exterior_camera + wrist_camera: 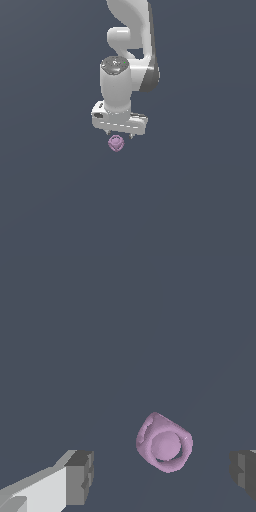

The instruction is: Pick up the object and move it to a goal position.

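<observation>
Hovering white gripper (119,135) with fingers (80,477) spread wide, the pale pink-purple object (116,143) at its six o'clock in the exterior view, lying between the fingertips, touching neither, dark blue-grey surroundings

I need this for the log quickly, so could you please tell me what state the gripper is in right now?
Gripper: open, holding nothing; the pink-purple object sits between the spread fingers, touching neither.
</observation>
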Tool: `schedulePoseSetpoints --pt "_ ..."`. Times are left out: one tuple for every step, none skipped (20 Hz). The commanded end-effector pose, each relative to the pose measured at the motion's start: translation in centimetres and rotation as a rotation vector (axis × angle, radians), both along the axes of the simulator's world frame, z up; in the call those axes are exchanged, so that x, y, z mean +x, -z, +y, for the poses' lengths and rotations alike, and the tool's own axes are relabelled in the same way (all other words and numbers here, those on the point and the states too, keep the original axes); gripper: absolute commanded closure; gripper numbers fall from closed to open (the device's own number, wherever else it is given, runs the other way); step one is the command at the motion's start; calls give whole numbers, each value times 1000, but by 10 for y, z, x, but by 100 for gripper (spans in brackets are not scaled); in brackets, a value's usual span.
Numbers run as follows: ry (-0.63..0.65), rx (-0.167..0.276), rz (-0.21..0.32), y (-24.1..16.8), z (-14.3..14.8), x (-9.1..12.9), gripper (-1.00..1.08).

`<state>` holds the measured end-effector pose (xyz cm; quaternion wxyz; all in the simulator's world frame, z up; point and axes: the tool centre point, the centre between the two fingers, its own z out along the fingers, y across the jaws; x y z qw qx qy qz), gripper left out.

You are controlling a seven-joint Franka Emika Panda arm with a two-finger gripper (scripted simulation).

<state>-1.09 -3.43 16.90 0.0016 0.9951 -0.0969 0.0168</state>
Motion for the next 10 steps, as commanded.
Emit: schedulePoseSetpoints --pt "53 4 4 9 -2 -4 -92" --pt "78 6 5 13 -3 -5 -92" --pt "105 7 7 17 -5 -7 -92" --pt "133 9 9 21 -6 -9 -92" --pt "163 10 10 26 -7 -11 -92" --pt "195 12 12 31 -9 -14 -92" --pt "228 13 14 36 -10 -16 -92" --pt "259 14 16 40 -12 -19 -92" --pt "289 15 18 45 -13 -21 -92" --pt "317 16 20 49 -15 -23 -92"
